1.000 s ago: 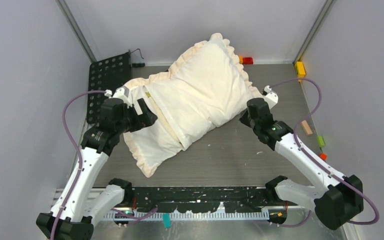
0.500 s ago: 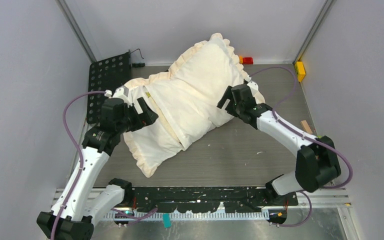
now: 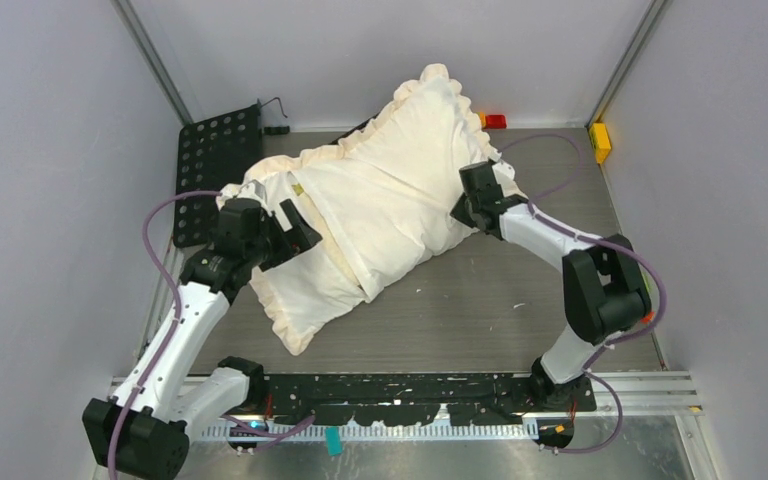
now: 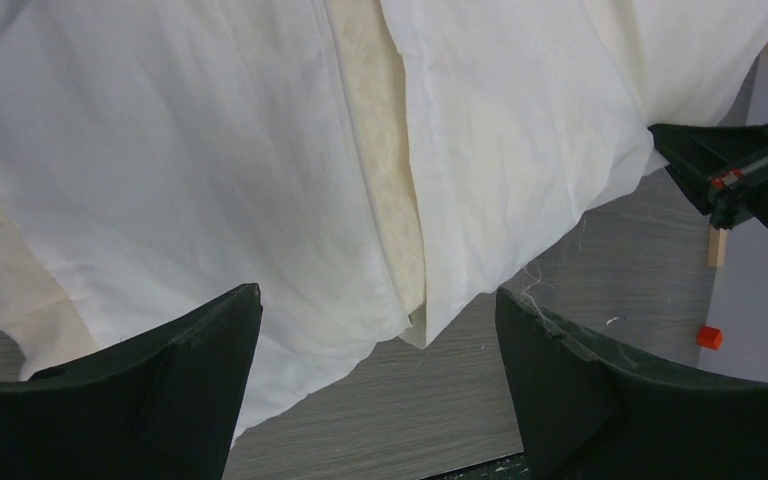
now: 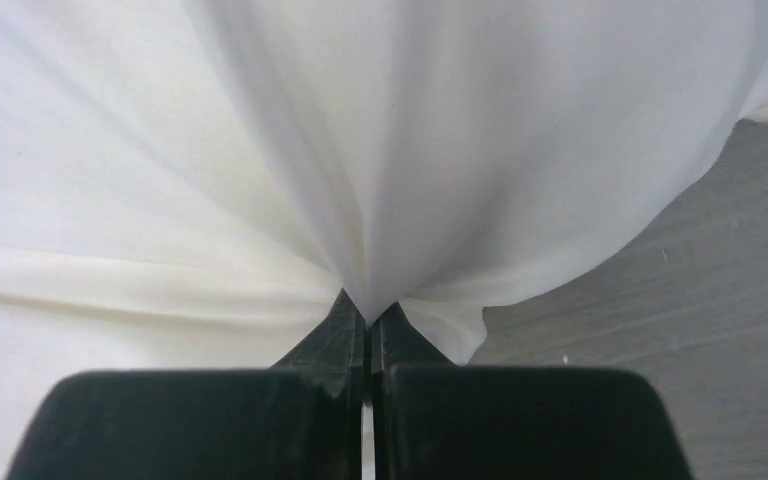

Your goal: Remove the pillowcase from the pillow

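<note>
Your right claw (image 5: 368, 315) is clamped on a fold of the pillowcase (image 3: 390, 190) at its 3 o'clock edge. Left claw (image 4: 375, 305) hangs wide open at 9 o'clock over the slit (pillow (image 4: 385, 150) peeking through). The bundle sprawls 7-to-1 o'clock across the table (image 3: 500, 300).

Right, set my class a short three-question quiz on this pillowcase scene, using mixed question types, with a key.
1. True or false: the left gripper is open, holding nothing.
2. What is the right gripper shut on? A the pillowcase; B nothing; C the left gripper.
3. Fill in: between the pillowcase's flaps, the pale yellow ____ shows.
Key: 1 true; 2 A; 3 pillow.
</note>
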You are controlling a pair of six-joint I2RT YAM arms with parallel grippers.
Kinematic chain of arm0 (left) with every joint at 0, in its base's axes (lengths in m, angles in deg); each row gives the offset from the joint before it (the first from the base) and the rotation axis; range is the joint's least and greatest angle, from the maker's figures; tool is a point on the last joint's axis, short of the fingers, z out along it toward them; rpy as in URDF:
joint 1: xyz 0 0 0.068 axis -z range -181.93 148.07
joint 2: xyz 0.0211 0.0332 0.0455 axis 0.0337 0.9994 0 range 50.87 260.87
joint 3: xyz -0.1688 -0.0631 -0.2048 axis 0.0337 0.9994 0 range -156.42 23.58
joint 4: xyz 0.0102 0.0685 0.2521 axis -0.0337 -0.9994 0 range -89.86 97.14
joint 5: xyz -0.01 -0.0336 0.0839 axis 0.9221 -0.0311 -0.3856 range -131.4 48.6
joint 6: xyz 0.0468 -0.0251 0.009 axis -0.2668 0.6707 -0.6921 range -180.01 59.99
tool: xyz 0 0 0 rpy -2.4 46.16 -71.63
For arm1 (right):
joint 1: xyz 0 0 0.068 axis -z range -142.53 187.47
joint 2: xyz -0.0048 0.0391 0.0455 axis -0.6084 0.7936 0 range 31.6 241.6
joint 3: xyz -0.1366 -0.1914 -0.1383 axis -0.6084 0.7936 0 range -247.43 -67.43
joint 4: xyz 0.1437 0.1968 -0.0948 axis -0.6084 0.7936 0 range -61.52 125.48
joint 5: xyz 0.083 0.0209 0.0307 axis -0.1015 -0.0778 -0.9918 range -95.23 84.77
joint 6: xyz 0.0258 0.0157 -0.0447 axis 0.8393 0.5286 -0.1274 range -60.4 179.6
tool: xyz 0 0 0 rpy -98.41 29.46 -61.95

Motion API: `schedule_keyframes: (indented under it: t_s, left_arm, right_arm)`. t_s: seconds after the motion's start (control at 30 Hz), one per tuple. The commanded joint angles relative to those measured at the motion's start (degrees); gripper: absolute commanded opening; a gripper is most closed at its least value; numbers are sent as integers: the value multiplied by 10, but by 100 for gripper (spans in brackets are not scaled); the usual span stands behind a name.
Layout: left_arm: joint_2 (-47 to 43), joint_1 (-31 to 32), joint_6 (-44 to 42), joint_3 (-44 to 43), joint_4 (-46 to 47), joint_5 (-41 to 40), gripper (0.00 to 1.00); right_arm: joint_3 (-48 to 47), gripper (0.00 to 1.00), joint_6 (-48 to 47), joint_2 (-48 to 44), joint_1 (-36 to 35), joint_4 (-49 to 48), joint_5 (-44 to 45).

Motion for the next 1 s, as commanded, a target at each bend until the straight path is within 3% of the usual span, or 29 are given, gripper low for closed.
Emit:
schedule_keyframes:
  t_s: [0.0,0.07,0.23,0.27,0.3,0.33,0.37,0.4,0.5,0.67,0.83,0.97]
  left_arm:
    - [17,4,25,18,53,28,87]
    - [32,14,18,14,55,27,84]
    - [42,42,3,15,52,17,81]
    - [42,47,2,17,54,16,79]
    - [43,55,1,19,57,14,77]
    - [45,63,-3,18,57,10,74]
    - [48,75,-10,16,58,5,69]
    - [51,89,-18,12,56,-3,66]
    - [73,128,-55,-9,37,-23,66]
    - [106,141,-71,-20,26,-26,68]
    - [114,141,-62,-8,40,-80,53]
    - [117,139,-55,12,60,-104,41]
  right_arm:
    - [86,0,5,-145,1,14,32]
    - [124,0,0,-219,-2,27,19]
    - [164,0,-18,-404,-19,138,88]
    - [168,12,-18,-430,-20,156,91]
    - [171,43,-22,-447,-20,166,82]
    - [171,67,-35,-454,-19,173,63]
    - [166,84,-47,-452,-20,182,39]
    - [155,87,-59,-444,-19,194,15]
    - [106,88,-96,-408,-41,210,-45]
    - [14,89,-128,-317,-192,235,52]
    - [-48,89,-121,-195,-284,182,44]
    - [-83,89,-109,-107,-304,129,-13]
